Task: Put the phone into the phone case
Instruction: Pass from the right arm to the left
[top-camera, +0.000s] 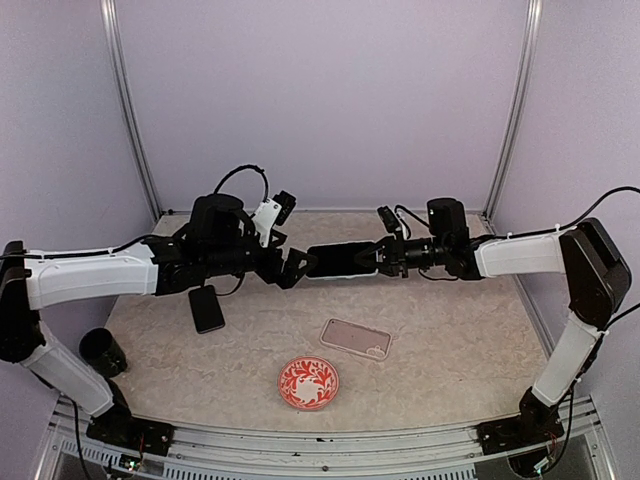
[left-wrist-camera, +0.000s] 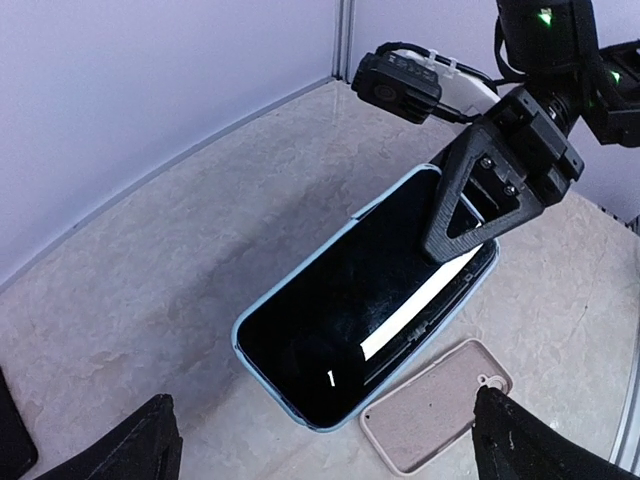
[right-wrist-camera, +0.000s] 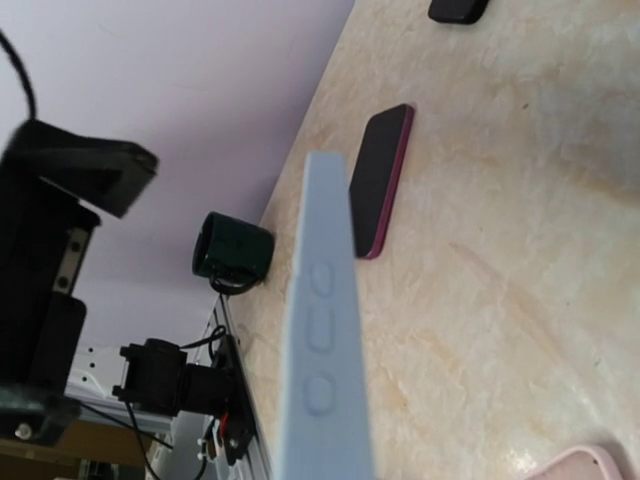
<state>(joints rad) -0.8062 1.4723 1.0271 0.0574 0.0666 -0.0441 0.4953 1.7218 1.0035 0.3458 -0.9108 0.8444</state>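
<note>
On the scene I count two phones: one black phone in a light blue case (top-camera: 340, 260) and one dark phone with a magenta edge (top-camera: 207, 308). There is one empty pale pink phone case (top-camera: 356, 338), one round red plate with white pattern (top-camera: 308, 383) and one dark cup (top-camera: 103, 352). The robot arms are two, the left arm (top-camera: 90, 275) and the right arm (top-camera: 520, 255).

We saw pale lilac matte walls (top-camera: 320, 100) on three sides, w/ two slim aluminium corner posts (top-camera: 129, 110) at the back. The beige marble-look tabletop (top-camera: 450, 370) was evenly lit, w/ soft shadows only. A grey metal rail (top-camera: 300, 441) ran along its near edge.
</note>
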